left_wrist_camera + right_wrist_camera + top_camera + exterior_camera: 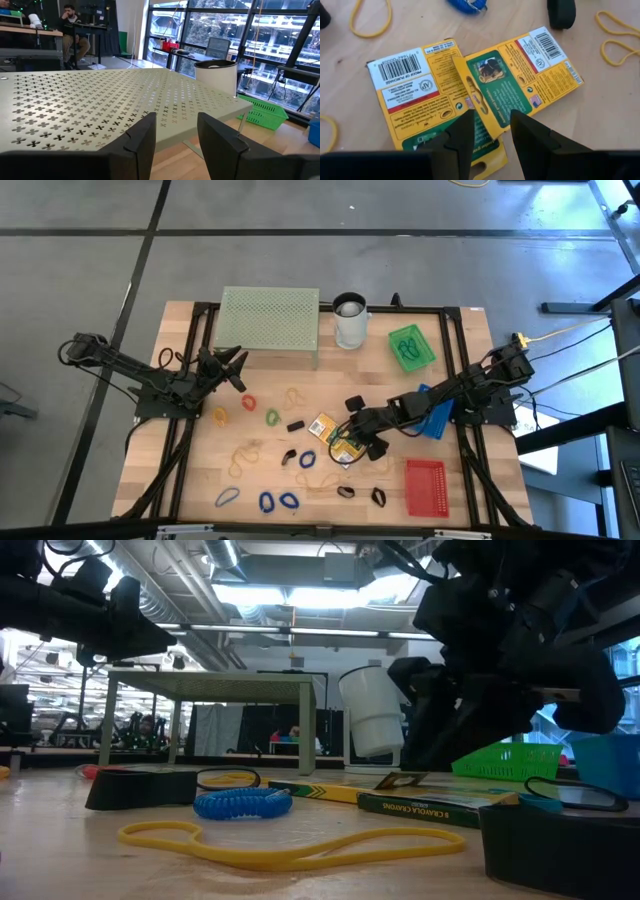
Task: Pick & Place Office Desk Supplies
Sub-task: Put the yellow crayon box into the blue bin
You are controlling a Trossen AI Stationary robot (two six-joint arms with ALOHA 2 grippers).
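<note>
Two yellow crayon packs (pixel 470 85) lying flat and overlapping on the wooden table (pixel 200 470), backs up: barcodes, an "AP" seal, the words "PROOF OF PURCHASE", a green panel with a small picture. "CRAYOLA CRAYONS" readable along one pack's dark green edge in the low view. Sitting near the table's middle-right, directly beneath the right end effector (pixel 490 131), fingers (pixel 462 132) parted a little, holding nothing, tips just over the upper pack's hang tab.

Scattered around: tan rubber bands (pixel 245 455), blue rubber bands (pixel 277 502) near the front edge, a green rubber band (pixel 272 417), a red rubber band (pixel 247 402), an orange rubber band (pixel 219 415), black binder clips (pixel 295 425). Up close in the low view, a yellow band and a blue coiled band.

Left end effector (pixel 172 137) raised beside the pale green mesh stand (pixel 268 318), fingers slightly apart, empty. White cup (pixel 350 322) just right of the stand; green basket (pixel 411 346), blue bin (pixel 436 420) and red basket (pixel 425 486) along the right side.
</note>
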